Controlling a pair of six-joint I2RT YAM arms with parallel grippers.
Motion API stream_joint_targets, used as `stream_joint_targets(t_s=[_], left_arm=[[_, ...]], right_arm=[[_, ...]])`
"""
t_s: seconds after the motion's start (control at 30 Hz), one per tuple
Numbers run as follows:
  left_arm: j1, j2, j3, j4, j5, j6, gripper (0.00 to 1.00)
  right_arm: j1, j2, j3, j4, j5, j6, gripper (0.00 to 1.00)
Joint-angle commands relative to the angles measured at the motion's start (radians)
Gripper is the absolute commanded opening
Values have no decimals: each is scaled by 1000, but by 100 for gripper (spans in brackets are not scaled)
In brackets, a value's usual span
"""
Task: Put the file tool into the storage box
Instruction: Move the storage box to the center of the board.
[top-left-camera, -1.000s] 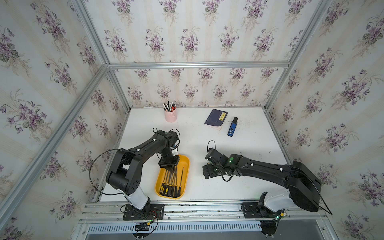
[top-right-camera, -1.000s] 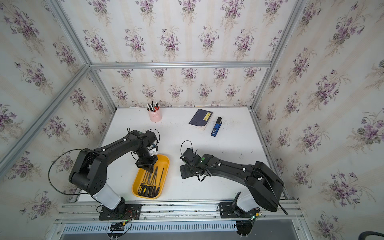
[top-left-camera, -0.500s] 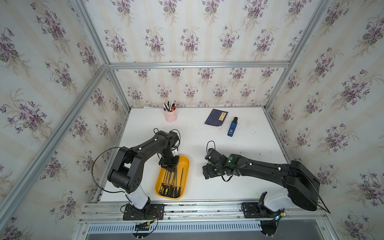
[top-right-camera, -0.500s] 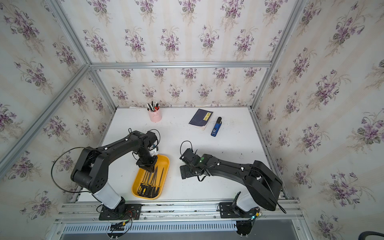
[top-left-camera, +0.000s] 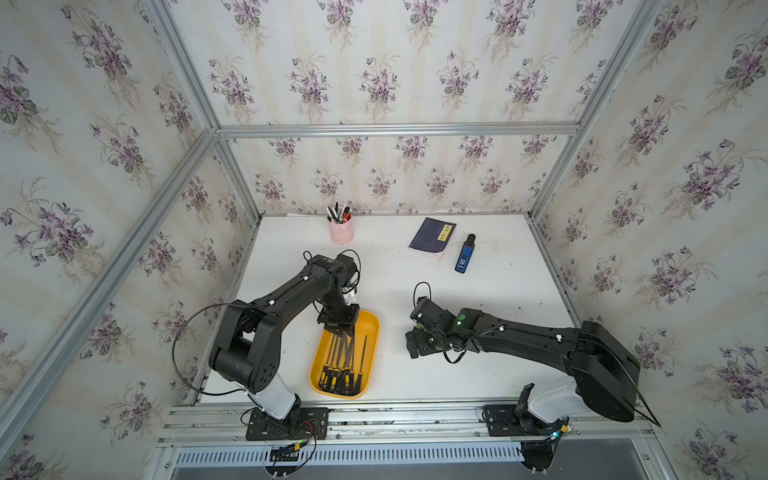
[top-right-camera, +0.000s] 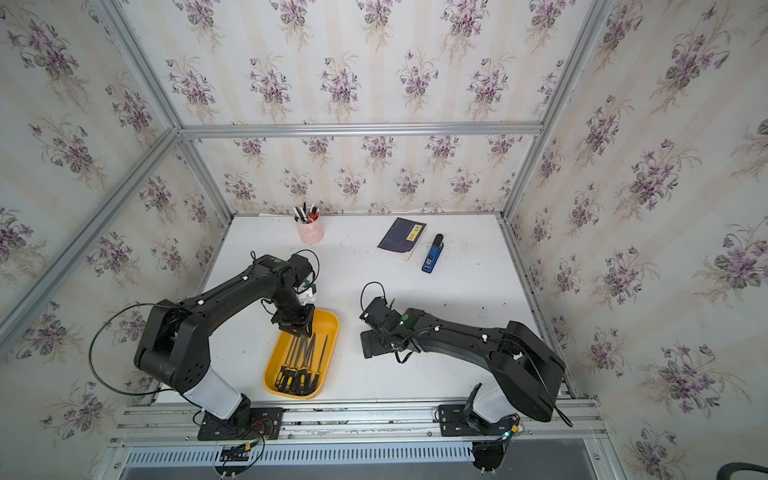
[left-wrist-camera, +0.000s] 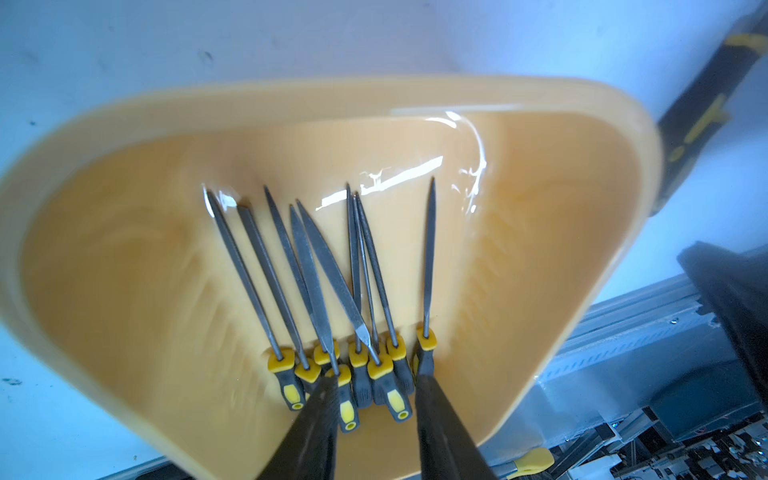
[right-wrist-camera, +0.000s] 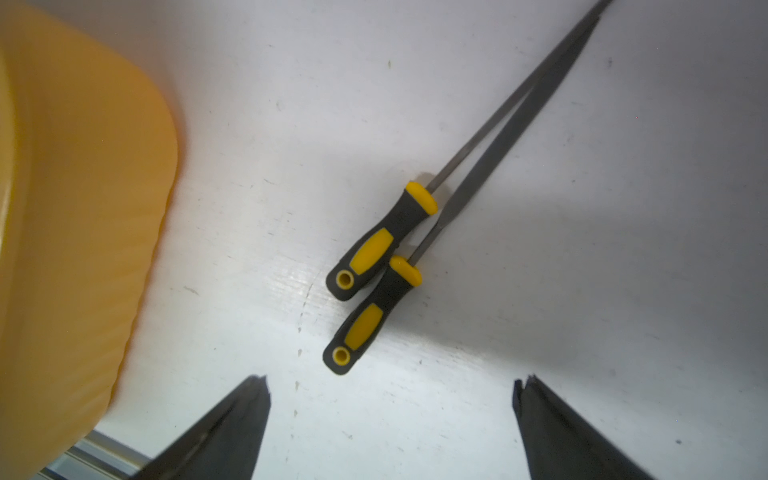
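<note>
Two slim steel files with black-and-yellow rubber handles are lying loose on the white counter. Their handles touch, and the blades run away from the right claw and meet near the tips. They sit just ahead of that claw, within the span of its fingers, which are spread wide with nothing in them.

Their long axis runs slantwise to the closing line (so I'd guess a bit of wrist twist first, or both handles get pinched together). The right arm is clearly the nearer one. I can't pick the pair out in the top views.

The shallow orange-yellow plastic storage box sits near them, between the two arms. It already holds a row of files, handles toward the robot's base side. The left claw hangs over the box's far end, fingers parted, pinching nothing.

Writing: no brand legible on the handles. The dark blue book has a yellow label and the blue handheld device a small sticker, both too small to read.
</note>
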Motion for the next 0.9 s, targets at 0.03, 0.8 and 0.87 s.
stream_joint_targets(t_s=[0.03,0.8,0.87], left_arm=[[1,-28,73,-62,2,-13,45],[365,-123,87,11,53,-84,53],[365,-120,87,15,55,-85,53]], right_arm=[[-1,8,19,6,12,24,97],[11,367,339,258,-248,133,73],[10,394,368,227,-235,124,66]])
